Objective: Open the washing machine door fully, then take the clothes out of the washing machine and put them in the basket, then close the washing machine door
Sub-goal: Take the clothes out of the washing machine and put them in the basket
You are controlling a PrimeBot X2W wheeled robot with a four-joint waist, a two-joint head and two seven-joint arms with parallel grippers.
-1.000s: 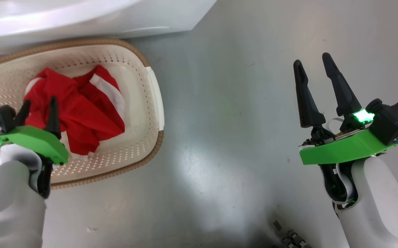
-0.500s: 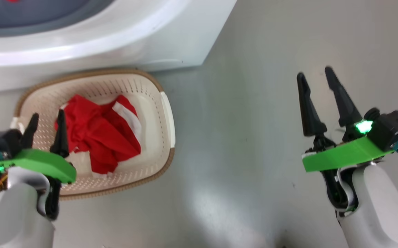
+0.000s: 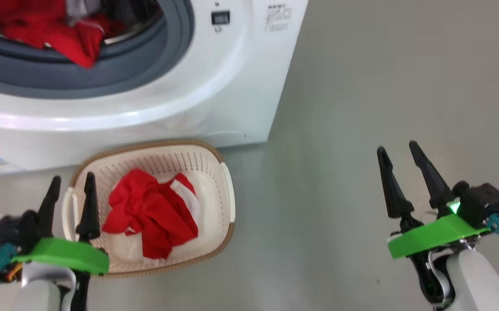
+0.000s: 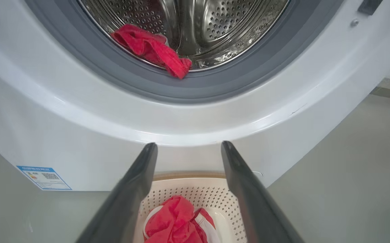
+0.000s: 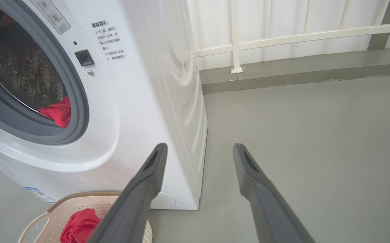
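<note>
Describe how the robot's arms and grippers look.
Left gripper and right gripper match: two long, tapering black fingers on a bright green plate, a black block with a teal connector, and glossy white forearm shells. A green light glows on the right; orange wires show on the left.

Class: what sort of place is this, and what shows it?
Probably a laundry corner, perhaps a balcony: a white front-loading washing machine, a cream basket of red clothes on grey floor, and a white railing.
</note>
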